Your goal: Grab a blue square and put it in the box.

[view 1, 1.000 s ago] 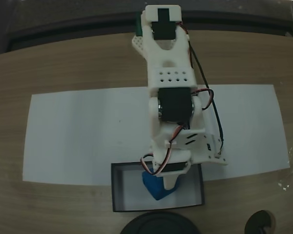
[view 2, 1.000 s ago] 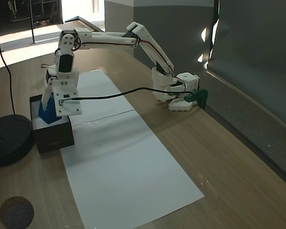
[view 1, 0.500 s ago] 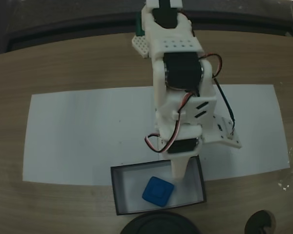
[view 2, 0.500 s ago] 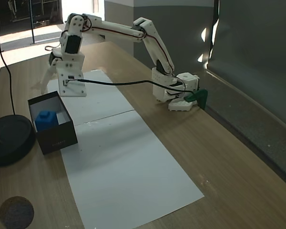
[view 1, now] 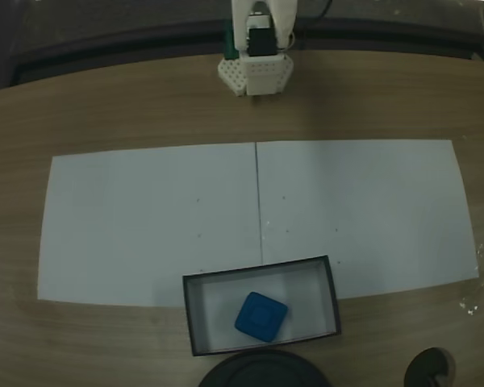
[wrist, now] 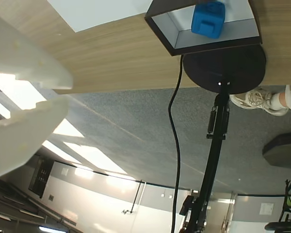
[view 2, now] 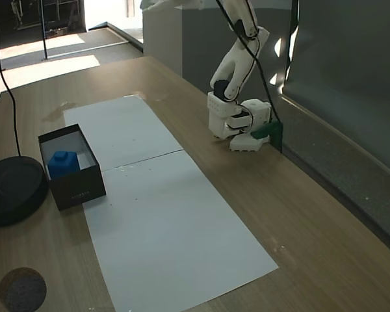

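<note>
Blue square (view 1: pixel 260 315) resting inside box (view 1: pixel 192 316), gripper (wrist: pixel 24 104) raised away, empty, opening unclear.

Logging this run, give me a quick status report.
Hand empty, raised clear of the table. Small blue cube sits inside the shallow black-walled box. Nothing in the way.

From above, the fixed view was dim and greyish, the corners darkening at 10 and 2 o'clock, and the white paper (view 1: pixel 145 218) looked flat and dull. The side fixed view was brighter, with daylight pouring in at 11 o'clock and washing out the floor there. In the wrist view, ceiling lights (wrist: pixel 87 155) glared at 7 o'clock, and a pale blurred part of the arm (wrist: pixel 19 87) sat out of focus at 9 o'clock
</note>
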`<state>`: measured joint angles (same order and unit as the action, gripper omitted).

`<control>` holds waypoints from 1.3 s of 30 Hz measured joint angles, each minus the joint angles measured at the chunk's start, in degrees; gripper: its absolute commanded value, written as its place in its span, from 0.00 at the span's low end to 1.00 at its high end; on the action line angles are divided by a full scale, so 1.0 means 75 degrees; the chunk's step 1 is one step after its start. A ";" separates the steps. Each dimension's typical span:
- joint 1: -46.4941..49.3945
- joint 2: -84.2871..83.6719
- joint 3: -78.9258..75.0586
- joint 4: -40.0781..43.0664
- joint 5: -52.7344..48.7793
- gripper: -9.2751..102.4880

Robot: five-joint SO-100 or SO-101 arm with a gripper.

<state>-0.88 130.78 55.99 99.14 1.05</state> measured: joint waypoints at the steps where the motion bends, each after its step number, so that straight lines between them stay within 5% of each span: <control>1: 0.0035 0.0551 0.0504 -0.0023 0.0000 0.08; 18: 0.0047 0.7863 0.8402 -0.1945 0.0000 0.08; 39: 0.0047 0.8941 1.3477 -0.4699 -0.0773 0.08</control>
<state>-0.53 197.84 157.06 63.90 -4.75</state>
